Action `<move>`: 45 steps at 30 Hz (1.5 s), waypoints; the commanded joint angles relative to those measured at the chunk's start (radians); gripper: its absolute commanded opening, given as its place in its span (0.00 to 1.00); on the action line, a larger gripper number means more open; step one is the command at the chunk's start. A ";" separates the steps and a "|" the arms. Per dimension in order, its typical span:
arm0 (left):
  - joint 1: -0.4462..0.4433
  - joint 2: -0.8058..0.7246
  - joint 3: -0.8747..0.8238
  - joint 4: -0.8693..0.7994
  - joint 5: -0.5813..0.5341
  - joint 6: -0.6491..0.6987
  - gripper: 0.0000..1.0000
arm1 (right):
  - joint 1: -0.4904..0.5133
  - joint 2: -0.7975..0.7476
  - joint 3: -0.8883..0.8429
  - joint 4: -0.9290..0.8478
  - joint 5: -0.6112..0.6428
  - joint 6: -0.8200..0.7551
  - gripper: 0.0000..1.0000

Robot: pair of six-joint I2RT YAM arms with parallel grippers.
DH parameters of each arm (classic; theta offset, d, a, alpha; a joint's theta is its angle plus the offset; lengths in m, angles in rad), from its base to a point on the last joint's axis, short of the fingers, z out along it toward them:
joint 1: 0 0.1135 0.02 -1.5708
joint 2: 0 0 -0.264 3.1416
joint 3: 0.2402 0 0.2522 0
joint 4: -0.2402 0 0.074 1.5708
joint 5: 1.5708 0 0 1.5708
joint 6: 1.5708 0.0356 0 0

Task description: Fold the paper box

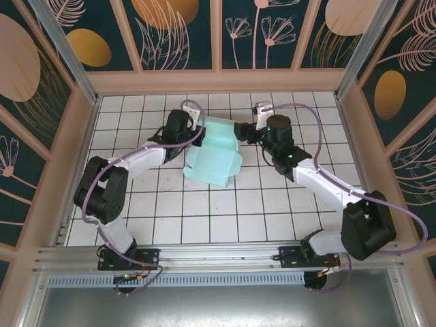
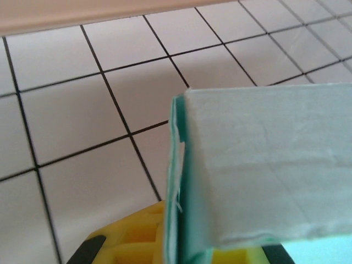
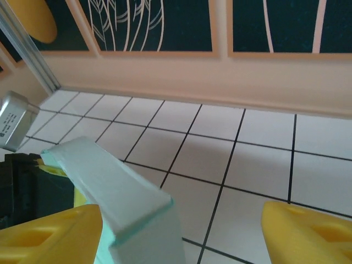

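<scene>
Left hand [image 2: 184, 250] pinching paper box [image 2: 264, 176], right hand [image 3: 181, 231] agape

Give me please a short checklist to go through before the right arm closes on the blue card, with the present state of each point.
1. Grip of the left gripper on the paper box: ok, shut on its edge.
2. Opening of the right gripper: ok, its fingers stand wide apart.
3. Card between the right fingers: ok, the raised panel sits between them, close to one finger.
4. Box fully folded: not ok, the near flap appears to lie flat on the table.
5. Tabs locked in place: cannot tell.
</scene>
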 commanded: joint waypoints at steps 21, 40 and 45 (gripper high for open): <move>-0.024 0.251 0.311 -0.950 -0.098 0.332 0.21 | -0.035 0.024 -0.028 -0.013 -0.033 -0.001 0.77; -0.015 0.184 0.312 -0.611 -0.105 0.183 0.79 | -0.035 0.035 -0.042 -0.016 -0.102 -0.017 0.77; 0.007 -0.004 0.184 -0.335 -0.189 0.058 0.98 | -0.022 0.067 -0.039 -0.022 -0.109 -0.007 0.77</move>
